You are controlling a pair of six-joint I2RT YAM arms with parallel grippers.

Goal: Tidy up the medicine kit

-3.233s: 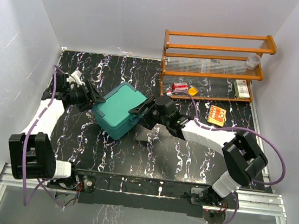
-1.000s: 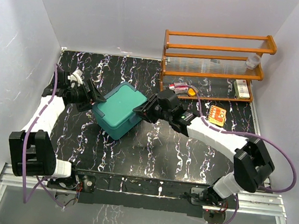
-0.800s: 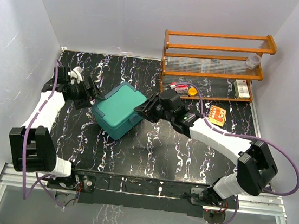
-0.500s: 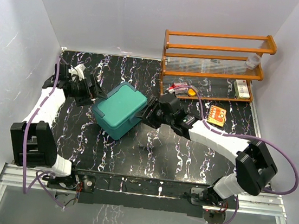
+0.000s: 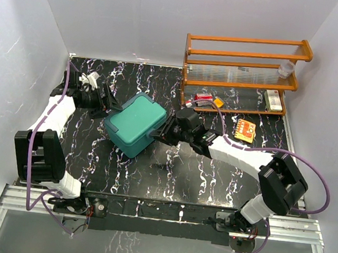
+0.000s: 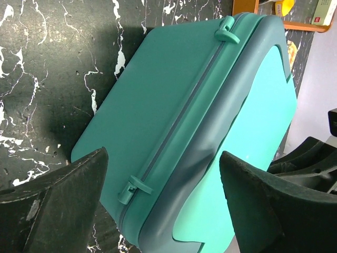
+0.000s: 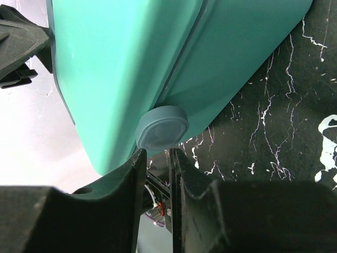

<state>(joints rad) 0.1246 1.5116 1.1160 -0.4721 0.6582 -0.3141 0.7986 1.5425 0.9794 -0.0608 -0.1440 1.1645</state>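
The medicine kit, a teal-green box with rounded corners, lies closed on the black marble table. My left gripper is at its far-left side, jaws wide open. In the left wrist view the kit shows its hinge side between the spread fingers, neither of which touches it. My right gripper is at the kit's right side. In the right wrist view the kit's round grey-blue clasp sits just beyond the right gripper, whose jaws stand a narrow gap apart with nothing between them.
An orange wooden rack stands at the back right. Its bottom shelf holds a red-and-white box, a yellow item and a white box. A clear cup sits higher up. An orange packet lies on the table. White walls enclose the table.
My right gripper has come in against the kit's right side and its jaws have narrowed. The left gripper has edged toward the back. The kit has barely moved.
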